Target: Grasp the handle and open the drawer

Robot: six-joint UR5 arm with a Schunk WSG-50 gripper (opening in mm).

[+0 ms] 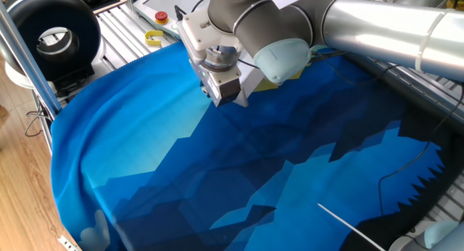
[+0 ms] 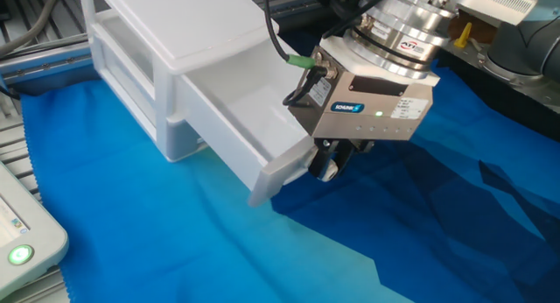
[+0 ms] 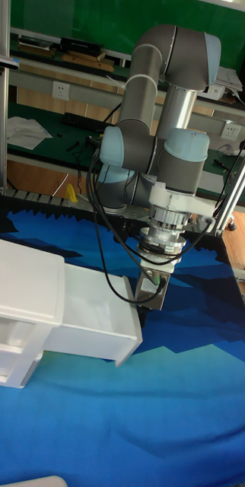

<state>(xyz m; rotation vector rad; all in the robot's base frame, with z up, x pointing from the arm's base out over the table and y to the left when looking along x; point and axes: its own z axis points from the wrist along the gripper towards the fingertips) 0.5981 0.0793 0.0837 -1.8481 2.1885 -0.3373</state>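
Observation:
The white drawer (image 2: 234,119) stands pulled well out of its white boxy housing (image 2: 179,36) on the blue cloth. My gripper (image 2: 325,165) hangs right at the drawer's front panel (image 2: 278,170), its fingers closed on the handle, which is almost fully hidden between them. In the tall fixed view the gripper (image 3: 144,303) presses against the right end of the open drawer (image 3: 92,318). In one fixed view the gripper (image 1: 223,97) points down at the cloth and the arm hides the drawer.
A white pendant (image 2: 19,242) with a green light lies at the near left. A red button (image 1: 161,17), a yellow piece (image 1: 154,38) and a black round device (image 1: 52,33) sit beyond the cloth's far left edge. A thin cable (image 1: 406,164) crosses the cloth's right side.

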